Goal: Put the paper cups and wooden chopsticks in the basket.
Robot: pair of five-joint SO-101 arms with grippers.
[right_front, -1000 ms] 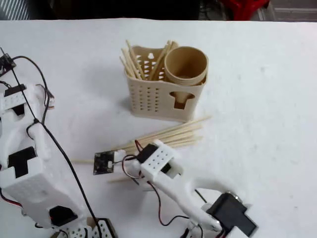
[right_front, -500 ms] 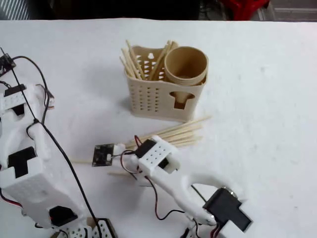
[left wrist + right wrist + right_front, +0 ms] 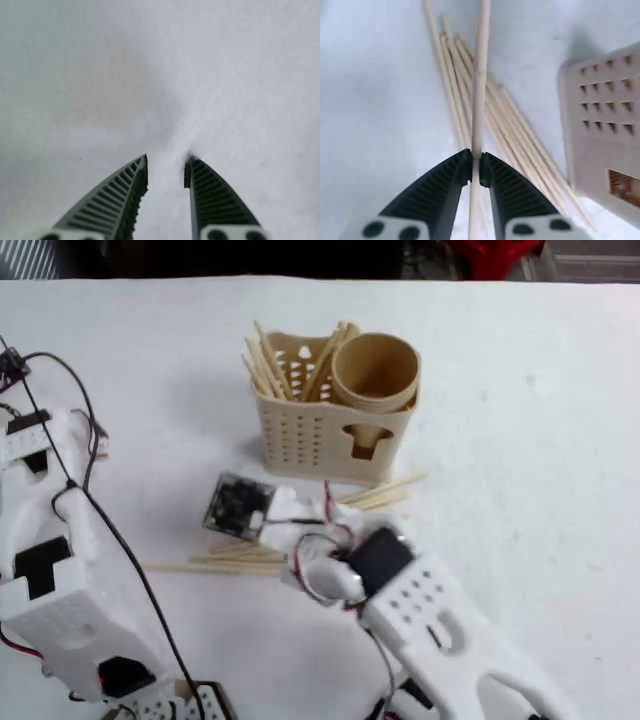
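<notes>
The perforated cream basket (image 3: pixel 325 440) stands mid-table with a paper cup (image 3: pixel 376 370) and several wooden chopsticks (image 3: pixel 272 362) upright in it. More chopsticks lie on the table in front of it, some to one side (image 3: pixel 225 560) and some to the other (image 3: pixel 385 492). The right arm (image 3: pixel 410 605) hangs over them. In the right wrist view my right gripper (image 3: pixel 475 161) is shut on one chopstick (image 3: pixel 481 75), held just above the loose pile (image 3: pixel 465 107), with the basket wall (image 3: pixel 602 135) close by. My left gripper (image 3: pixel 166 162) is slightly open over bare table, with nothing in it.
The left arm (image 3: pixel 50 560) with its black cables (image 3: pixel 120 540) takes up the table's left edge. White tabletop (image 3: pixel 530 440) stretches to the right of the basket and behind it.
The right arm swung round and its wrist moved closer to the basket. It now covers the middle of the chopstick bundle. The left arm stayed still.
</notes>
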